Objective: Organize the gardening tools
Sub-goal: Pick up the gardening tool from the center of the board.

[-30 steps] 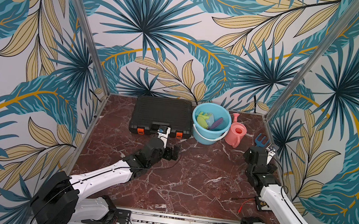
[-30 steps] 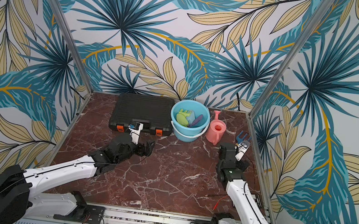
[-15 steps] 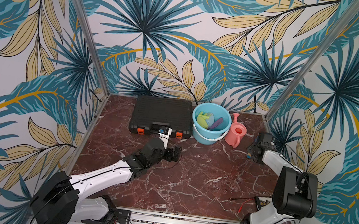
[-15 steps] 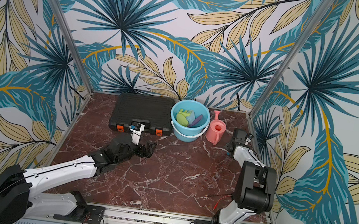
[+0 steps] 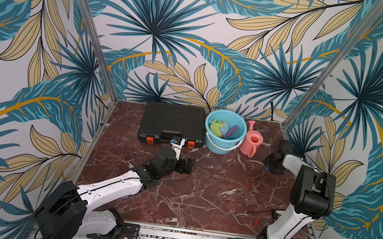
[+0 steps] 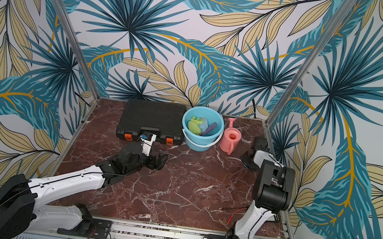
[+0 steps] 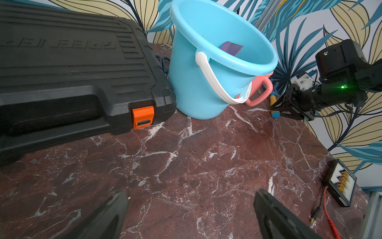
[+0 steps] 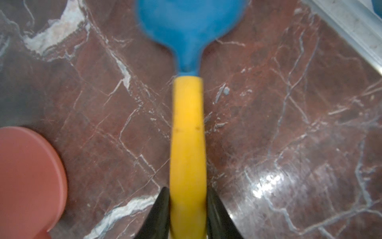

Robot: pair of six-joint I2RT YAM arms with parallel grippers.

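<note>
— Where do the top views look from?
— High over the worktop's (image 5: 199, 197) front edge, angled down toward the back wall; both take in the whole worktop.
— And the wrists?
— Left wrist sits low mid-worktop, facing the bucket (image 7: 190, 93) and black case (image 7: 72, 68), which the top views share. Right wrist hangs very close over the yellow-handled tool (image 8: 188, 144), near the right edge, looking down; the pink watering can (image 8: 26, 182) edges in.

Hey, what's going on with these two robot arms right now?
They're tidying toy garden tools. The right claw grips a blue tool by its yellow handle, lying on the table beside the pink watering can. The left claw hangs open and empty before the black case. Several tools sit in the blue bucket.
</note>
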